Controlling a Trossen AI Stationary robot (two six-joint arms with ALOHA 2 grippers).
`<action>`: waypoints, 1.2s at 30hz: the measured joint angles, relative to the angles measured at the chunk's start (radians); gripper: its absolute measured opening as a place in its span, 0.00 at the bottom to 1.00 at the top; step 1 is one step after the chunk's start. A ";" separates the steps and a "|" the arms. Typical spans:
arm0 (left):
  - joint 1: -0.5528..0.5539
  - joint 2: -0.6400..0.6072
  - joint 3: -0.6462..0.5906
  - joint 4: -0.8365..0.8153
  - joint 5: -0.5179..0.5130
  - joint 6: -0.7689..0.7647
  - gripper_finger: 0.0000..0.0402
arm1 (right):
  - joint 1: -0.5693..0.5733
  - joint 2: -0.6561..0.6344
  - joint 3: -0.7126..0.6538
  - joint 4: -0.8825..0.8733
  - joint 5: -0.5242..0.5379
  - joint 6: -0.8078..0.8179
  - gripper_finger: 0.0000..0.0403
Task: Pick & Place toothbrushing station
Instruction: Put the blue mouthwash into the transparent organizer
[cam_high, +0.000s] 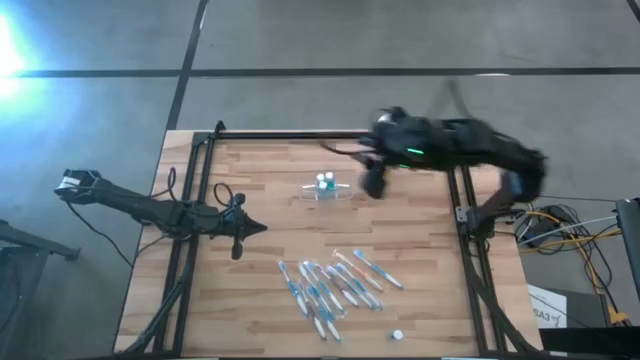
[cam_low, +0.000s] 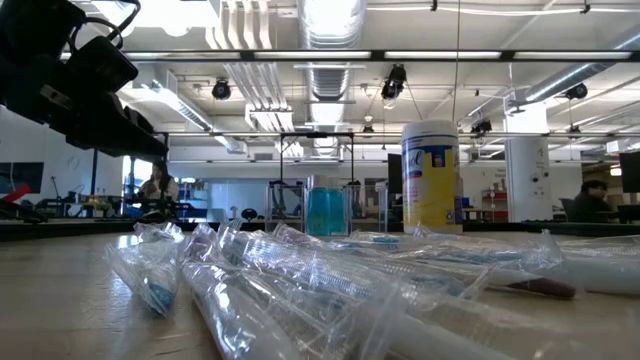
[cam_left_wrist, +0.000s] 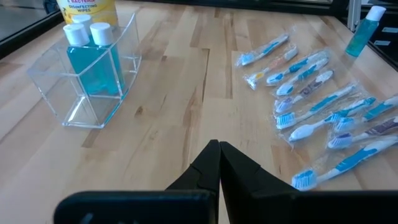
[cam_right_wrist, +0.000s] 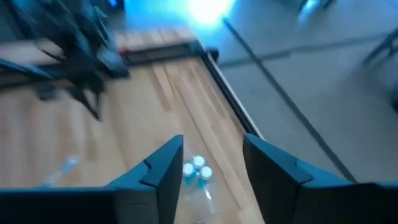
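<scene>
The see-through cup with three blue white-capped bottles stands on the counter. The left wrist view shows the left end effector clenched; the right wrist view shows the right end effector released above the cup.

A large open-plan robotics lab or workshop: exposed ductwork and strip lights run across the ceiling above rows of workbenches, where a seated person works at three o'clock. The butcher-block table stands in a black metal frame on bare concrete floor, with loose cables at three o'clock.
</scene>
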 joint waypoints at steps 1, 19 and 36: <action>0.000 0.000 0.000 0.000 0.000 0.000 0.02 | 0.042 -0.054 -0.031 0.004 0.031 0.020 0.37; 0.000 0.000 -0.003 0.089 -0.001 0.019 0.02 | 0.809 -0.577 -0.830 0.329 0.575 0.346 0.02; 0.000 0.000 -0.003 0.093 0.000 0.054 0.02 | 0.797 -0.948 -1.514 1.241 -0.028 -0.276 0.02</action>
